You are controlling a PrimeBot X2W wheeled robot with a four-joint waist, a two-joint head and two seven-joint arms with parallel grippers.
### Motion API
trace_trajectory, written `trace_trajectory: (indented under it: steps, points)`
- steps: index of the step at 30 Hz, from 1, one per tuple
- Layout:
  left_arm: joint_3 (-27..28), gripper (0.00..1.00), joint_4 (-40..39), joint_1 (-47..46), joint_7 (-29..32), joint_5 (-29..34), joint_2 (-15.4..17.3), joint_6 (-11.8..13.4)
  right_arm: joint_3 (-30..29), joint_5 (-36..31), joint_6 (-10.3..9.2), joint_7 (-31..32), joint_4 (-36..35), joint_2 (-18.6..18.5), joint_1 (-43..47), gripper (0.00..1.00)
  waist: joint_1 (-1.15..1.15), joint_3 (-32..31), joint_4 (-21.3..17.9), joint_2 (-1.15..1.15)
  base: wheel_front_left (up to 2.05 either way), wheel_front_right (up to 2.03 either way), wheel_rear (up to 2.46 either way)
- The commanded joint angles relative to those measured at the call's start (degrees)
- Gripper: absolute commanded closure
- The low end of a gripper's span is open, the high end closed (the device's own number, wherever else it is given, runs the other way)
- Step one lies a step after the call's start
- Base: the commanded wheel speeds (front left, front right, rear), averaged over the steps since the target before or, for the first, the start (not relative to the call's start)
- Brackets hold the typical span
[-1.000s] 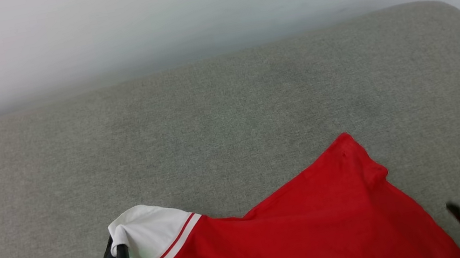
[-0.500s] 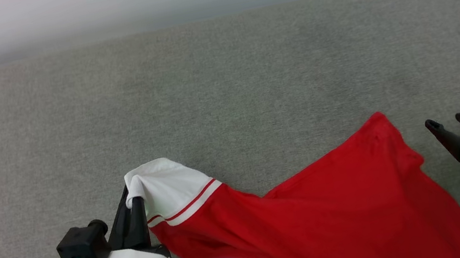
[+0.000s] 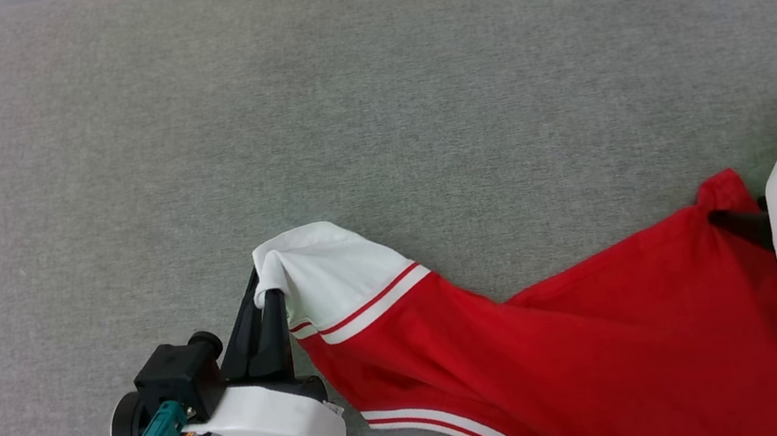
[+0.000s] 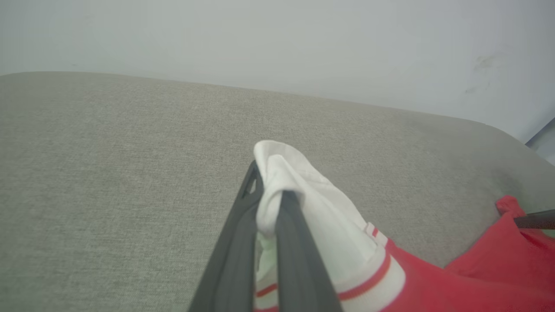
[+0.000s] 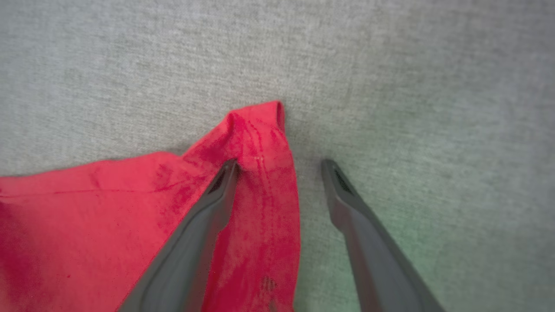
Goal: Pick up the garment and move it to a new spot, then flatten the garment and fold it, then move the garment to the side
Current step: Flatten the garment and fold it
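head: above, facing down | wrists: close, along fingers (image 4: 299, 260) | shared: garment (image 3: 579, 344)

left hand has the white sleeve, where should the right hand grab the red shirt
Take the red shirt by its peaked hem corner, opposite the white sleeve pinched in the left hand. The corner lies flat on the grey cushion with its stitched edge between the fingers of the open right hand, so come low from the shirt's right edge and close across that hem.
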Motion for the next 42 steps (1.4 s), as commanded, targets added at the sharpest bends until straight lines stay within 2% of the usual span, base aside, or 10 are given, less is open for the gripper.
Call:
trace_trajectory:
  steps: [1, 2, 3, 12, 19, 25, 34, 36, 37, 42]
  points:
    - [0.18, 1.0, 0.27, -0.48, -0.39, -0.12, -0.07, 0.1, 2.25, 0.13, -0.02, 2.4, 3.52, 1.93, 2.83, 0.67, 0.0, 0.39, 0.57, 0.0, 0.0, 0.0, 0.0]
    - [0.23, 1.0, 0.47, -0.5, -0.57, -0.25, -0.15, 0.16, 2.56, 0.4, -0.02, 3.25, 4.31, 2.17, 3.14, 0.95, 0.0, 0.39, 0.7, 0.0, 0.0, 0.0, 0.0]
    - [0.24, 1.0, 0.58, -0.52, -0.6, -0.33, -0.18, 0.15, 2.85, 0.86, -0.02, 3.77, 4.84, 2.18, 3.11, 1.0, 0.0, 0.37, 0.81, 0.0, 0.0, 0.0, 0.0]
    - [1.13, 1.0, 2.19, 1.27, -0.71, -1.65, 0.71, 0.31, 2.0, 1.73, -0.01, -0.41, 2.43, 0.35, 1.15, 1.0, 0.0, -3.2, -0.09, 0.0, 0.0, 0.0, 0.0]
    - [4.37, 1.0, 1.7, 2.38, 0.65, -4.37, 3.47, 0.03, 0.43, 1.86, -0.02, -7.01, -3.21, -0.53, 2.18, 1.0, 0.0, -8.14, -2.43, 0.0, 0.0, 0.0, 0.0]
    - [7.54, 1.0, 0.98, -2.5, 2.37, -5.91, 6.01, -0.23, -1.44, -0.23, -0.02, -12.98, -6.64, 0.8, 1.25, 1.0, 0.0, -11.88, -4.02, 0.0, 0.0, 0.0, 0.0]
    - [9.95, 1.0, 7.85, -20.93, 4.89, -6.6, 8.08, -1.55, -4.86, -4.54, -0.03, -22.87, -6.71, 4.35, -8.26, 1.0, 0.0, -11.25, -5.22, 0.0, 0.0, 0.0, 0.0]
    - [10.16, 1.0, 10.08, -26.48, 5.28, -6.38, 8.52, -1.91, -5.61, -5.25, -0.03, -25.57, -6.65, 4.84, -12.22, 1.0, 0.0, -9.44, -5.5, 0.0, 0.0, 0.0, 0.0]
    - [9.84, 1.0, 12.59, -34.74, 5.34, -5.12, 8.75, -2.38, -6.27, -5.91, -0.04, -28.95, -6.0, 4.9, -18.0, 1.0, 0.0, -6.64, -5.79, 0.0, 0.0, 0.0, 0.0]
    - [9.52, 1.0, 14.45, -50.23, 5.51, -3.17, 9.1, -2.44, -6.89, -5.49, -0.03, -32.64, -6.56, 3.47, -30.17, 1.0, 0.0, 0.32, -5.89, 0.0, 0.0, 0.0, 0.0]
